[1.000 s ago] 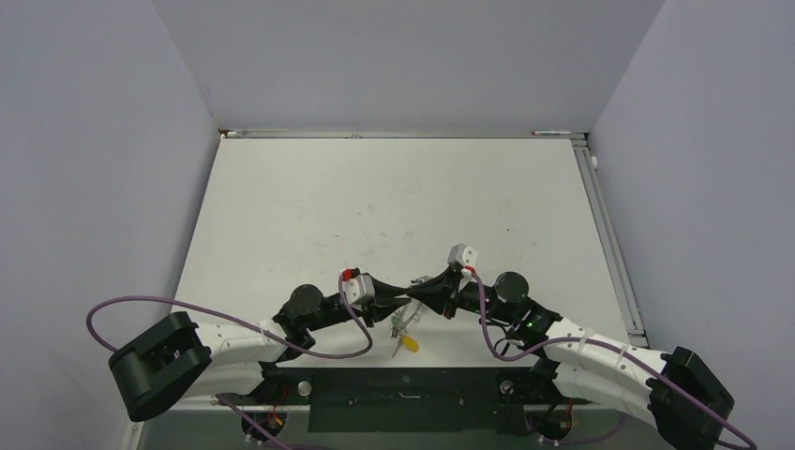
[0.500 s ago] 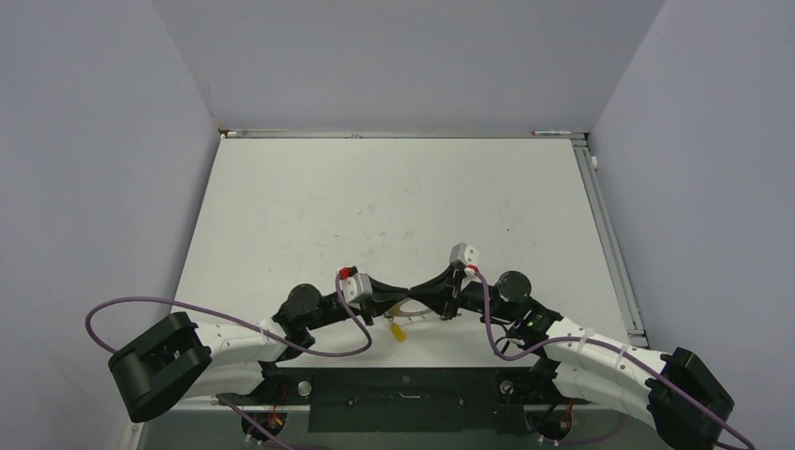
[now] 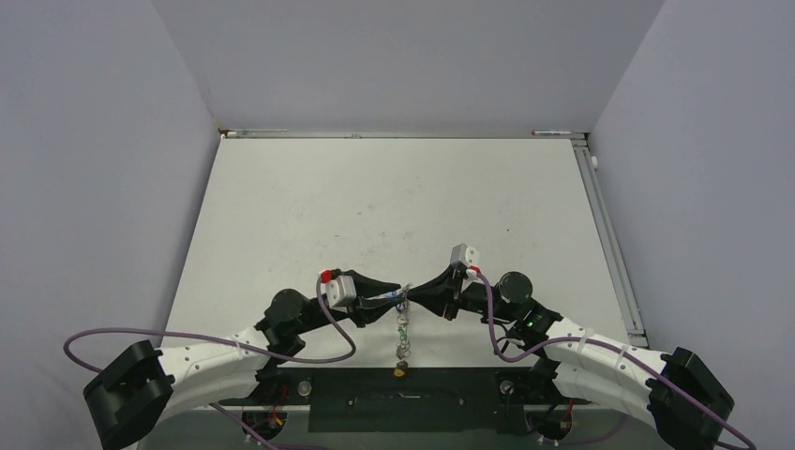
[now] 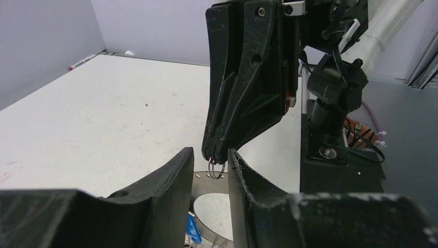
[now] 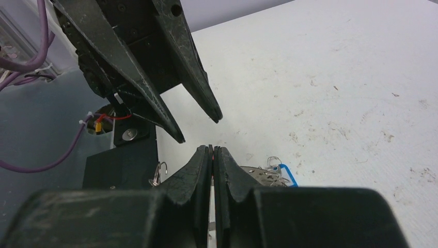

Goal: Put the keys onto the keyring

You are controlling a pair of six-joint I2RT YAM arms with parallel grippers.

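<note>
Left wrist view: the left gripper (image 4: 209, 151) has its black, ridged jaws spread either side of the right gripper (image 4: 216, 156). The right jaws are pressed together, pinching two thin wire loops (image 4: 217, 170). Just below hangs the keyring (image 4: 214, 217), a flat grey metal ring with one blue tag (image 4: 193, 230) at its edge. From above, the keys (image 3: 403, 330) dangle in a line between the arms at the near edge of the white, scuffed table (image 3: 309, 206), too small to count. One yellow tag (image 3: 400, 371) hangs lowest.
</note>
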